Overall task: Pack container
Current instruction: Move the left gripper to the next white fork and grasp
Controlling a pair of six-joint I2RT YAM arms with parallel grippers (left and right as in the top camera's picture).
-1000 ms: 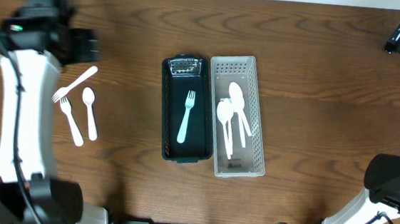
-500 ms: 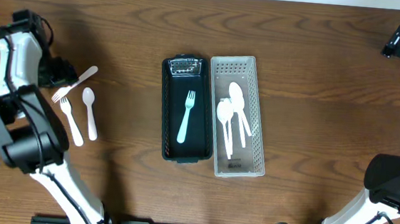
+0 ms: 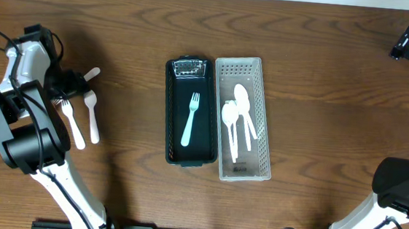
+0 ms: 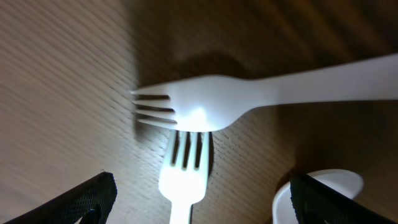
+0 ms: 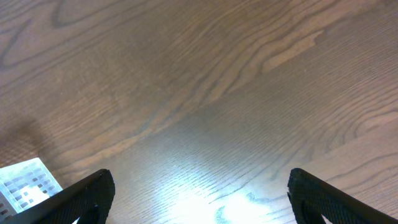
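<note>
My end effector [image 5: 200,198] hangs over the wooden surface [image 5: 205,81], its fingers [image 5: 87,196] spread wide at the lower corners. A white tray [image 5: 28,182] corner shows lower left.

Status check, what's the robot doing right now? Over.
Left gripper over two overlapping forks, jaws open. Right gripper far off, jaws open, empty. Black container holds one fork. Spoon close beside forks.

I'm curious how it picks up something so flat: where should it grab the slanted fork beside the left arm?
Probably by the slanted fork's handle, from straight above, fingers either side of its narrow width. The handle lies flat and alone, whereas the head touches or overlaps the second fork's tines.
</note>
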